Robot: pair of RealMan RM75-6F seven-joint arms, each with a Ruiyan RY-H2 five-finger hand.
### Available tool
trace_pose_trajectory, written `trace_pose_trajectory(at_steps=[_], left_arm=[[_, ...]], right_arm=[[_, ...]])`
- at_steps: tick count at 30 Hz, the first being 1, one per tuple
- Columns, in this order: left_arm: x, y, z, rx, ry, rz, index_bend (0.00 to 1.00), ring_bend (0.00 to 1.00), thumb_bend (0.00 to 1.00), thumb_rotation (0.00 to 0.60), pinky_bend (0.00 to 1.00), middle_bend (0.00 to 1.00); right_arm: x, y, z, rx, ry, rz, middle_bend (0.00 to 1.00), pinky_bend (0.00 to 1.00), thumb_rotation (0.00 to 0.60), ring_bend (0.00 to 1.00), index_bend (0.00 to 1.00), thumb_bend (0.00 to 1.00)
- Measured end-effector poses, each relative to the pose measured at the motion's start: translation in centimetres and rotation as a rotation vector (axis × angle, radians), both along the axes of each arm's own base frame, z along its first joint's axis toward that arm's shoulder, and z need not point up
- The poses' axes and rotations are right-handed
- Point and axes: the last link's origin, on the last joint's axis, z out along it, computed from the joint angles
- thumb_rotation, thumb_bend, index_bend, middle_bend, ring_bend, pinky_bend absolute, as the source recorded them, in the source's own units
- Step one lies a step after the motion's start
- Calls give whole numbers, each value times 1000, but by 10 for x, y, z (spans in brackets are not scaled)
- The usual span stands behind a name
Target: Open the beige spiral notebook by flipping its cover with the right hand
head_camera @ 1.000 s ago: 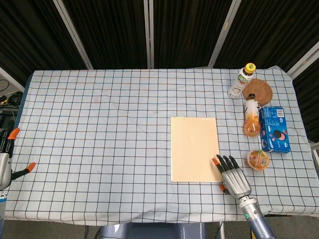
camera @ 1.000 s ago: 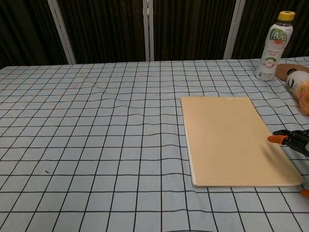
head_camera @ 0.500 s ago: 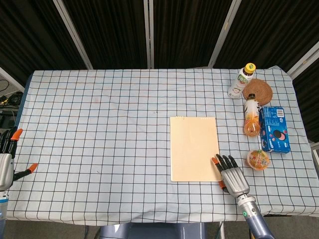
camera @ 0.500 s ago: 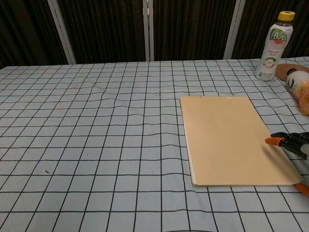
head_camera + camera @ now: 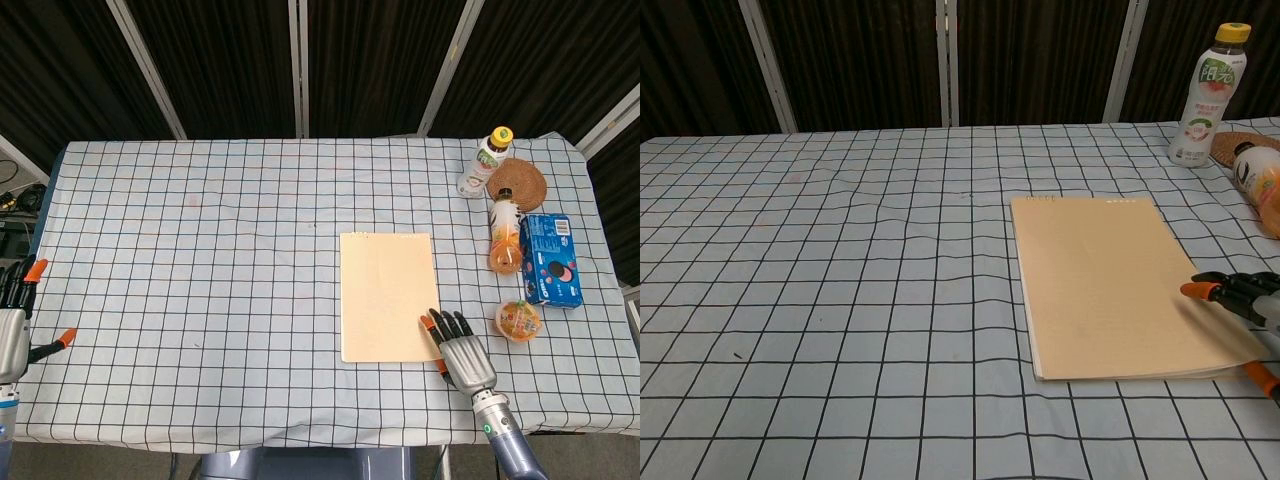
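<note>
The beige spiral notebook [image 5: 387, 295] [image 5: 1105, 282] lies closed and flat on the checked tablecloth, right of centre, with its spiral at the far edge. My right hand [image 5: 461, 354] [image 5: 1243, 306] is at the notebook's near right corner, fingers spread and holding nothing, its orange index fingertip reaching over the cover's right edge and its orange thumb tip under the corner. Whether the index fingertip touches the cover I cannot tell. My left hand [image 5: 16, 322] hangs at the table's left edge, fingers apart and empty.
At the right side stand a white drink bottle [image 5: 486, 158] [image 5: 1205, 84], a woven coaster [image 5: 517, 183], an orange juice bottle [image 5: 505, 232] lying down, a blue biscuit pack [image 5: 551, 259] and a small fruit cup [image 5: 518, 320]. The table's front edge [image 5: 300, 435] runs just behind my right wrist.
My right hand has crept left onto the notebook's right edge. The notebook has slid slightly left. The left hand has barely shifted.
</note>
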Motion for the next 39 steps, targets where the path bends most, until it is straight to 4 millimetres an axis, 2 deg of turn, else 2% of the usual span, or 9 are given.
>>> trace_pose_trajectory(at_steps=[6,13,16,17,19,20,24,29,39], left_arm=[[0,0,1,5,-5,-1,0,0,85,600,0,0],[3,-1,6,22,-18,-14,0,0,85,600,0,0],[4,-2,7,27,-23,-17,0,0,86,600,0,0],[4,-2,8,28,-24,-17,0,0,85,600,0,0],[4,-2,8,29,-27,-16,0,0,85,600,0,0],[4,-2,9,29,-28,-15,0,0,85,600,0,0],[3,-2,9,29,-32,-15,0,0,86,600,0,0],[3,-1,9,28,-33,-15,0,0,85,600,0,0],[4,-2,8,23,-30,-15,0,0,86,600,0,0]], right_arm=[[6,-9,-6,1,-9,-5,0,0,600,0,27,624],[15,-26,-13,-1,-32,-29,0,0,600,0,43,596],[20,-35,-15,-5,-50,-45,10,0,600,0,166,582],[23,-38,-15,-8,-57,-46,61,19,600,11,273,578],[29,-45,-17,-19,-68,-39,209,119,600,92,459,576],[30,-47,-17,-27,-69,-36,314,215,600,181,553,578],[35,-51,-15,-86,-81,-18,524,444,600,405,745,584],[39,-50,-12,-137,-138,9,575,475,600,460,798,585],[39,-30,-1,-93,-227,1,580,477,600,466,804,585]])
